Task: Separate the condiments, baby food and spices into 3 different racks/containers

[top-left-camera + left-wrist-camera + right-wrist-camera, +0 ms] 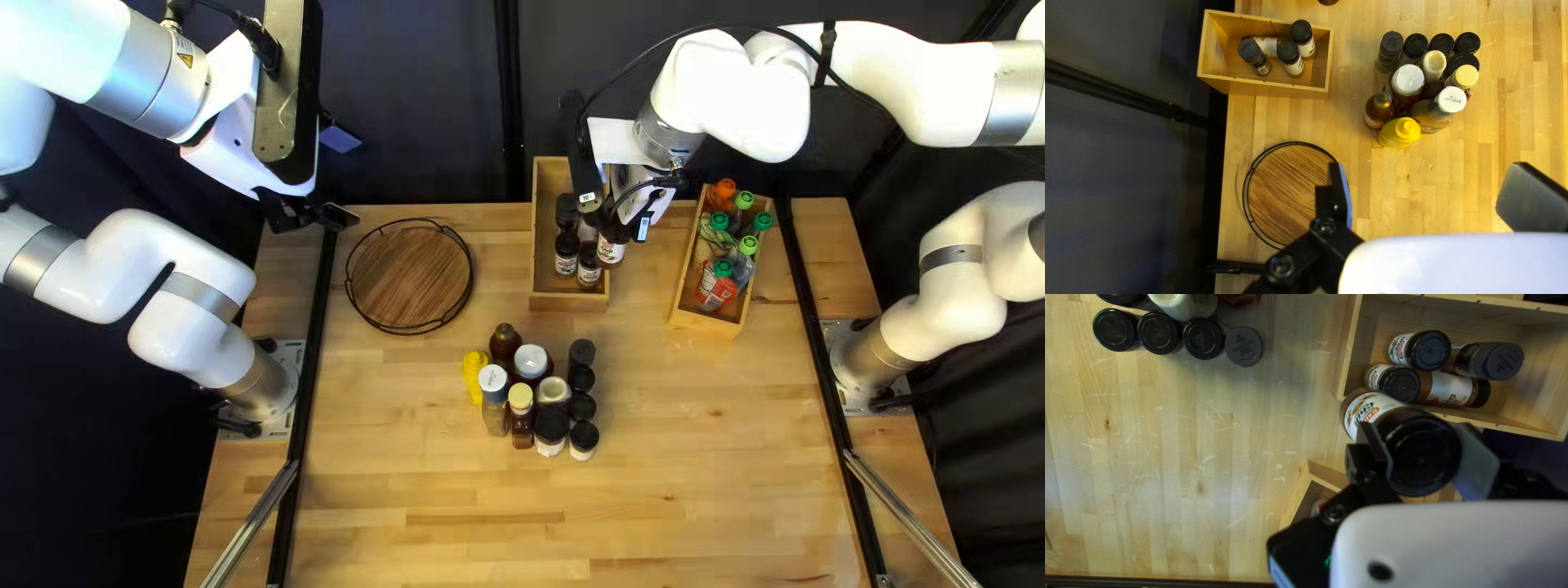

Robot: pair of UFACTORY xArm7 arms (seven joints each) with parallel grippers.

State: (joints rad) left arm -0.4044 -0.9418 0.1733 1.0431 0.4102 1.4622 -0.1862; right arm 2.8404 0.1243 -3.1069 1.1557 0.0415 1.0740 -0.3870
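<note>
Black cap (1423,452) wristward, the held spice jar's (1367,409) long axis slants away.

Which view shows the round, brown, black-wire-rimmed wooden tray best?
The top left view: the tray appears whole and unobstructed. In the left wrist view, my left claw hides part; the right wrist view lacks it.

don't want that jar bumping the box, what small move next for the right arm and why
Probably shift the spice jar inward over the wooden box before lowering it: the right gripper holds it, it appears near the box's side wall, and other black-capped spice jars are inside.
</note>
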